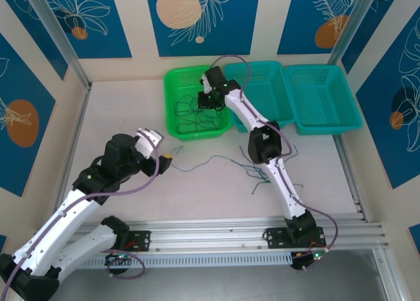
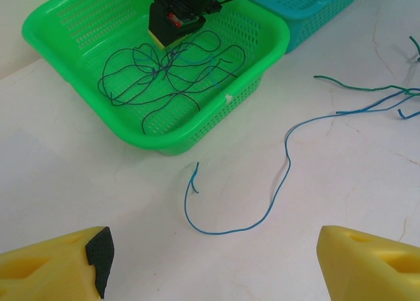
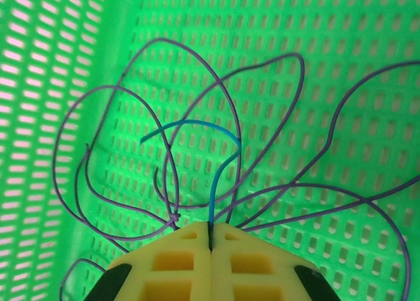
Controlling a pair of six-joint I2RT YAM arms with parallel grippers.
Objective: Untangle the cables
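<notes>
1. At the left of the table, the left gripper hovers well above the bare surface. In its wrist view the left gripper stands wide apart, with one yellow finger at each lower corner, and it has hold of nothing.
2. Just ahead of those fingers a loose teal-blue cable lies on the table, curling into a hook near the basket and running off to the right. The overhead view shows the same teal-blue cable between the two arms.
3. Behind it stands the green basket, whose rim is close to the cable's hooked end without touching it. A tangle of cables lies on its floor, seen from the left wrist as dark overlapping loops.
4. Down inside the basket, the right gripper is reaching into that tangle. Its wrist view shows the right gripper pressed fully together, with a blue strand pinched in the seam. Purple strands fan out around the tips; whether any of them is pinched too I cannot tell.
5. Further right, a dark green cable lies on the table beside the teal-blue one.
6. Rightmost at the back, two teal baskets sit side by side, next to the green one.
</notes>
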